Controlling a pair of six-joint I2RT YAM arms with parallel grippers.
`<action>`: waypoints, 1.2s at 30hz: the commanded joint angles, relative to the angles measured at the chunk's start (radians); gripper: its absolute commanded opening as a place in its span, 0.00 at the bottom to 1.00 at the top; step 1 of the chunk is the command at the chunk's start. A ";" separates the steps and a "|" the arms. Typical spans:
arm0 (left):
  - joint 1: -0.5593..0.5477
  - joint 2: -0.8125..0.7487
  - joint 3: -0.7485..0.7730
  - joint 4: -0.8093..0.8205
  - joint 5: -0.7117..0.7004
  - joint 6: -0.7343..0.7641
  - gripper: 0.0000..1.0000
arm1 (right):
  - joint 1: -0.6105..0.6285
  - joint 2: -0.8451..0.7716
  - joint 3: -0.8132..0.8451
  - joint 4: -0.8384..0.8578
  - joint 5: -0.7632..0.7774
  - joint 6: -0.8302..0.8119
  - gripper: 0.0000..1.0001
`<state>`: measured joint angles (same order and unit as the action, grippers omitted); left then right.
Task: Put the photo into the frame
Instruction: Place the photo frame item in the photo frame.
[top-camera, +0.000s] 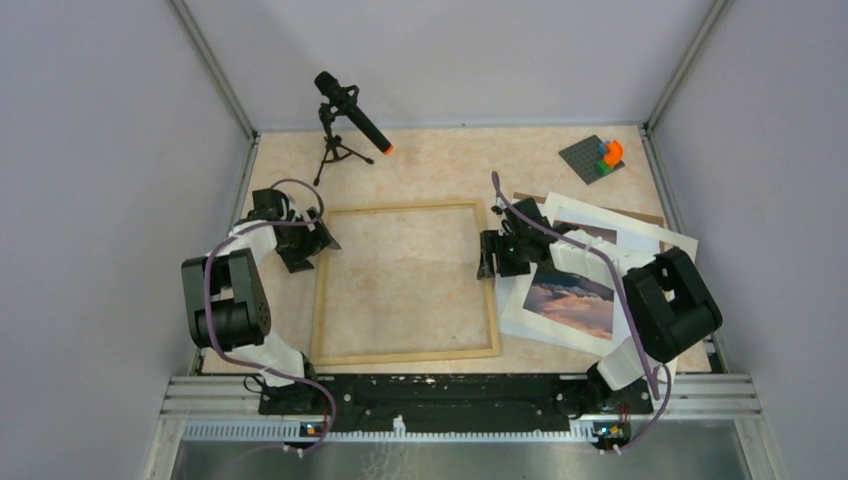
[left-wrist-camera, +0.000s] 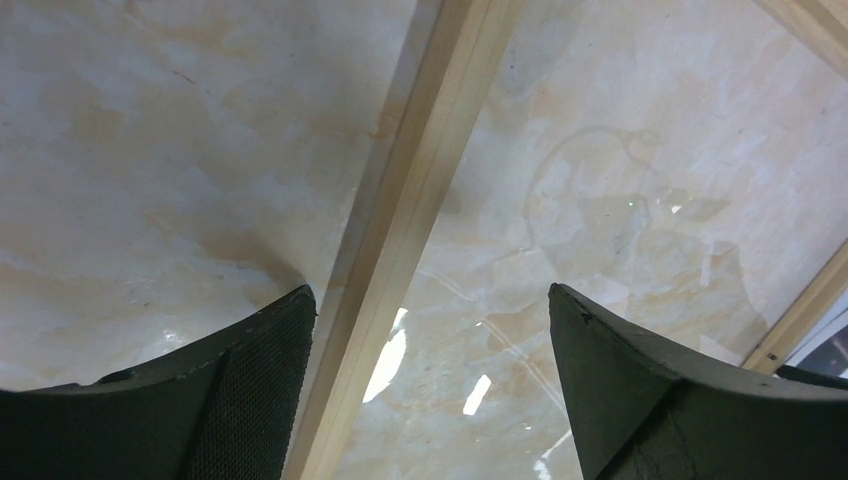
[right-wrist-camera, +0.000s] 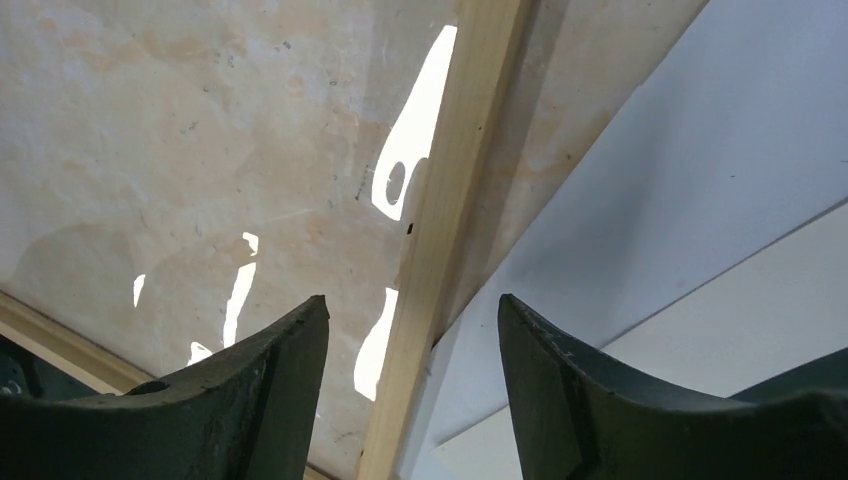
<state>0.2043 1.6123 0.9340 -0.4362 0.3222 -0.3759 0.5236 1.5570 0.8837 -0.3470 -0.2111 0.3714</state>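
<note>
The frame (top-camera: 405, 355) lies flat in the middle of the table (top-camera: 440, 165), a thin rectangle of pale wood with the marbled surface showing through it

The left gripper (top-camera: 320, 238) sits at the frame's left rail, near its far corner. In the left wrist view its jaws stand wide apart astride the wooden strip (left-wrist-camera: 400, 220). One finger (left-wrist-camera: 250, 380) is just beside the strip and the other is well clear of it, so the left gripper (left-wrist-camera: 430, 292) holds nothing

The right gripper (top-camera: 487, 255) is at the right rail, towards the far end. In its own view the right gripper (right-wrist-camera: 412, 300) is parted on either side of the strip (right-wrist-camera: 455, 190), with a gap showing on both sides, so it too grips nothing

The photo (top-camera: 575, 305) is outside the frame, just to its right, face up on white sheets (top-camera: 660, 240) and partly covered by the right arm. A brown board (top-camera: 640, 214) peeks out behind them
</note>
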 joint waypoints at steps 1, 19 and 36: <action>0.002 0.029 0.022 0.004 0.063 -0.031 0.91 | 0.006 0.038 -0.020 0.170 -0.038 0.061 0.62; 0.001 0.073 0.256 -0.062 -0.249 -0.147 0.98 | 0.011 0.182 0.085 0.381 -0.137 0.267 0.62; -0.504 -0.184 0.110 0.306 0.159 -0.164 0.94 | -0.343 -0.338 -0.105 -0.114 0.131 0.087 0.67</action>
<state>-0.0750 1.3613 1.0630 -0.3408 0.2119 -0.5144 0.2962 1.3140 0.8730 -0.4042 -0.0849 0.3904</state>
